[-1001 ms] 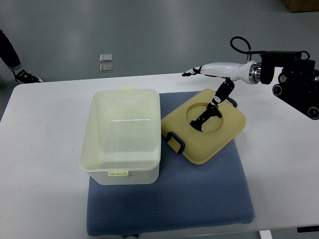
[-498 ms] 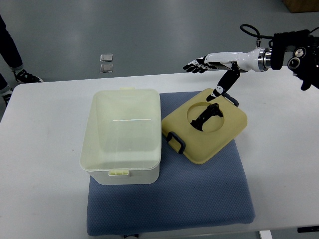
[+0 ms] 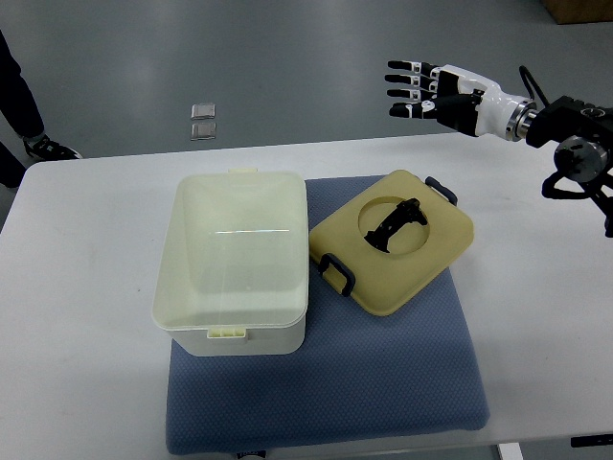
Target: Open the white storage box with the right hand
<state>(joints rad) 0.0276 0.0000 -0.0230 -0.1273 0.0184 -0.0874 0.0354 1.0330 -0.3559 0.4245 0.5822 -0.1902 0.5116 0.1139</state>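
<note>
1. On the blue mat (image 3: 383, 383) that covers the middle of the white surface (image 3: 77, 287), you have the white storage box (image 3: 235, 259) sitting upright, its mouth open and nothing visible inside.
2. Just right of the box, touching or nearly touching its right wall, the cream lid (image 3: 393, 241) lies flat on the mat, turned at an angle. You can see a black handle (image 3: 397, 222) in its round recess and a black latch (image 3: 337, 270) at the corner nearest the box, with another at the far corner.
3. Judged from how things lie, the opening is already done: the lid is off and set down.
4. Expect both parts to be light, stiff plastic with smooth, rather slippery walls. The thin box rim may flex if squeezed. If you must lift the lid again, take it by the black handle, which looks like the surest hold; the flat edges offer little purchase.
5. Beyond the lid, well above and behind the far edge of the surface, the right robot hand (image 3: 436, 91) hangs in the air with fingers (image 3: 404, 89) spread straight and pointing toward the box side. It holds nothing and touches nothing.
6. You will not find the left robot hand in view.
</note>
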